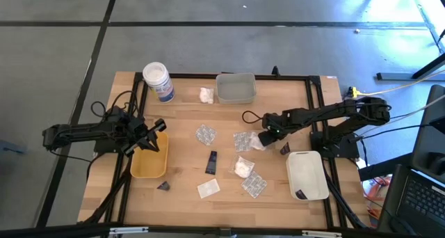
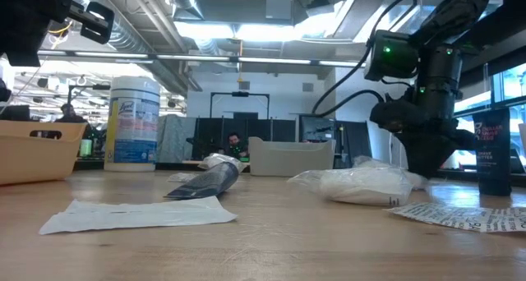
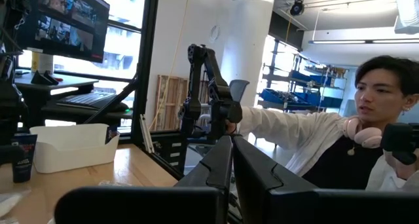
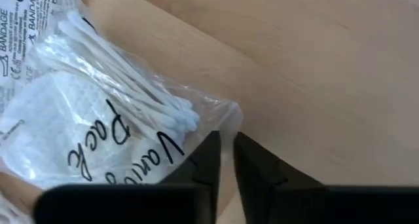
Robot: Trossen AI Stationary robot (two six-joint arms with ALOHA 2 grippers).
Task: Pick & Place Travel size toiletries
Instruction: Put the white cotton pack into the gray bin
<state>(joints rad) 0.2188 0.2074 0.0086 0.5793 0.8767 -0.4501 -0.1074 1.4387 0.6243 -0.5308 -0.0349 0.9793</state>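
- Yellow tray [image 1: 147,164]: left of centre on the table [image 1: 188,106], interior bare; left gripper [image 1: 157,128] hangs over its far rim, fingers pressed together, holding nothing.
- Clear tray [image 1: 236,88]: at the table's far edge, middle; nothing visible inside.
- White tray [image 1: 306,174]: near right corner; one small dark item [image 1: 299,194] lies in its near end.
- White jar [image 1: 158,81]: blue label, upright at the far left edge.
- Vanity pack [image 4: 98,129]: clear bag with cotton swabs and white pads, right of centre; right gripper [image 4: 226,160] is low over it, fingers narrowed onto the bag's corner, so the film is pinched while the pack lies on the wood.
- Loose toiletries: wrapped bandages [image 1: 206,134] at centre, dark tube [image 1: 211,162], white packet [image 1: 243,168], flat sachet [image 1: 208,188], dark wedge [image 1: 163,185] near the yellow tray, lumpy packet [image 1: 206,94] beside the clear tray.
- Open room: bare wood along the near edge and between jar and yellow tray.
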